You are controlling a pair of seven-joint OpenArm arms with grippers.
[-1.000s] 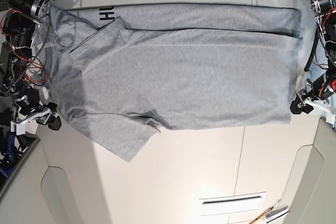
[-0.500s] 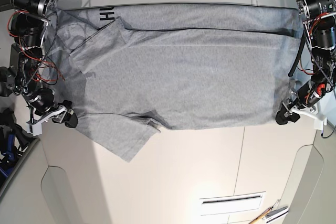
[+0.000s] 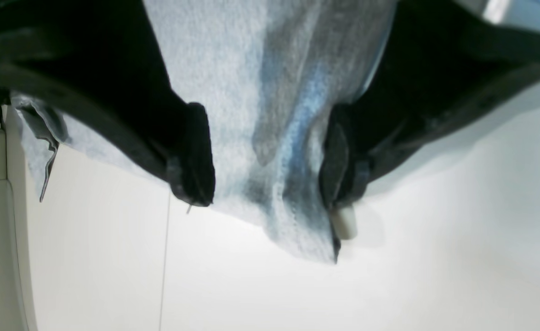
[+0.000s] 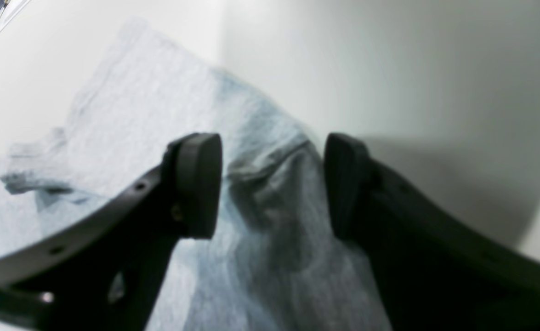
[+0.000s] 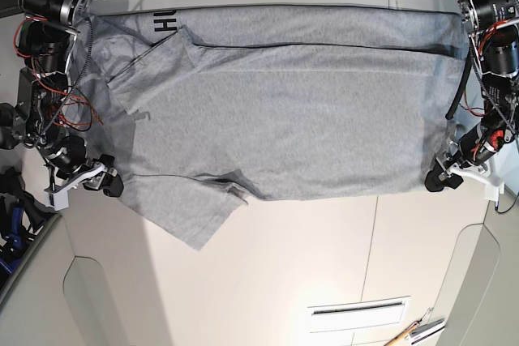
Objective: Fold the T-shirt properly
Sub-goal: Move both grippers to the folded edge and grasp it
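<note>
The T-shirt point(image 5: 276, 111) lies spread out flat on the white table point(image 5: 268, 273), and everything here is told from where the shirt is. Nearest the camera, in front of the shirt's lower edge, the table is bare and white, with a thin seam point(image 5: 371, 241) running down it and a small slot point(image 5: 358, 310) near the front. One short sleeve point(image 5: 195, 216) sticks out past the lower edge of the shirt toward the front. At the shirt's lower corner on one side sits the left gripper point(image 3: 270, 184). Its two black fingers point(image 3: 196, 156) are apart, and a bunched bit of grey cloth hangs between them, but they do not squeeze it. At the other lower corner, by the sleeve, sits the right gripper point(image 4: 272, 184). Its fingers point(image 4: 198, 184) are apart too, with a raised fold of cloth between them. Farther back, the top part of the shirt is folded over. At the far edge, a few black letters point(image 5: 165, 23) show near the neck.
</note>
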